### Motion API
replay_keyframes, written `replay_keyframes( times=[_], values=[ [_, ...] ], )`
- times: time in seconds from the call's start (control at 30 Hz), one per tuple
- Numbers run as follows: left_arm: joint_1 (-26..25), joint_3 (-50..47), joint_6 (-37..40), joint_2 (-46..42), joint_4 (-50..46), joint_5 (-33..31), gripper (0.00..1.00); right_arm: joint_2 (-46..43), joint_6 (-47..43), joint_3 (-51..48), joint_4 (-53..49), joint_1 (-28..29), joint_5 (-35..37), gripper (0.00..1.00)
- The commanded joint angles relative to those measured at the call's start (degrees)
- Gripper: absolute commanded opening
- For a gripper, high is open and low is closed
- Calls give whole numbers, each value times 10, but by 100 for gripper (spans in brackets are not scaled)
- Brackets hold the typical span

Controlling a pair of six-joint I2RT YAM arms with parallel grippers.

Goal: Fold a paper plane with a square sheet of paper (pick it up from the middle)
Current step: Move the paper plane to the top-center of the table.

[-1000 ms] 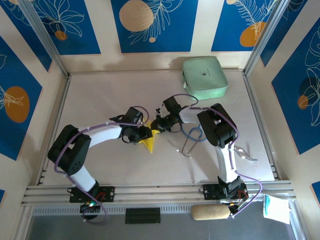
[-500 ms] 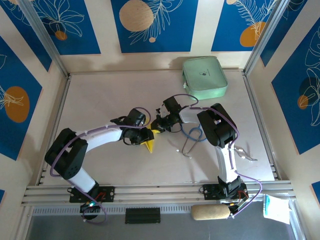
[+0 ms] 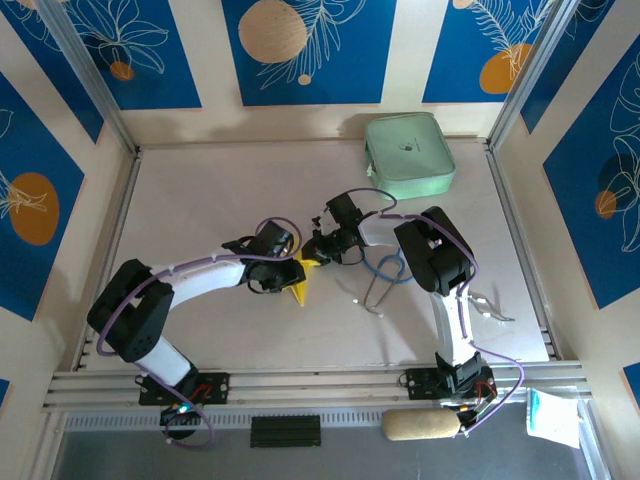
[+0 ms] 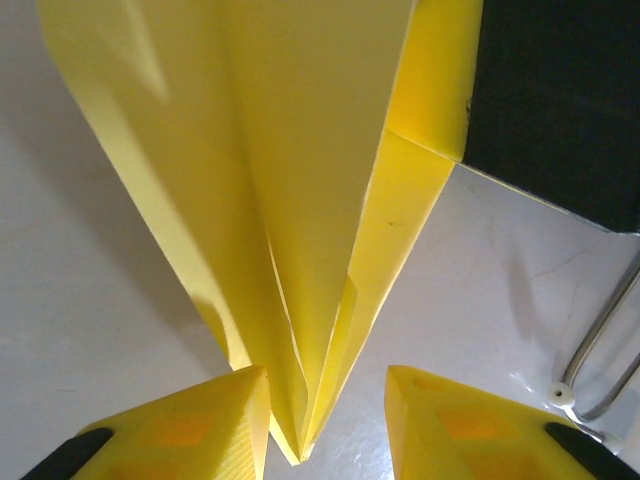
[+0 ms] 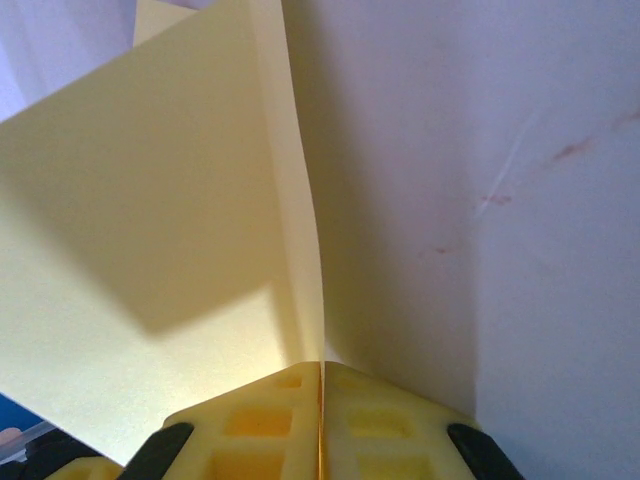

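While both arms reach toward the middle of the table (image 3: 200, 190), the view from above shows the paper plane (image 3: 297, 291) between them. Its yellow point sticks out just below the left gripper (image 3: 290, 272), and the right gripper (image 3: 318, 252) meets it from the other side. A mint-green case (image 3: 408, 155) sits at the far edge, well apart, and a blue stethoscope lies looped beside the right arm.

From the left wrist, the paper plane (image 4: 300, 180) narrows to a tip lying between the left gripper's (image 4: 327, 430) fingers (image 4: 190, 435), which stand apart.

From the right wrist, the right gripper (image 5: 322, 425) has its fingers (image 5: 250, 420) pressed together, clamped on an edge of the paper plane (image 5: 150, 250).
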Motion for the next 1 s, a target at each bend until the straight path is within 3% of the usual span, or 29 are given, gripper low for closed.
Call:
replay_keyframes(
  times=[0.0,0.63,0.97],
  values=[
    [-5,26,8,21,-10,-25,35,23,6,-2,-30,-3,13,10],
    [-9,82,24,84,-72,-58,32,13,9,0,-30,-1,7,10],
    [-13,94,12,100,-88,-63,19,-3,13,14,-44,1,4,11]
  ],
)
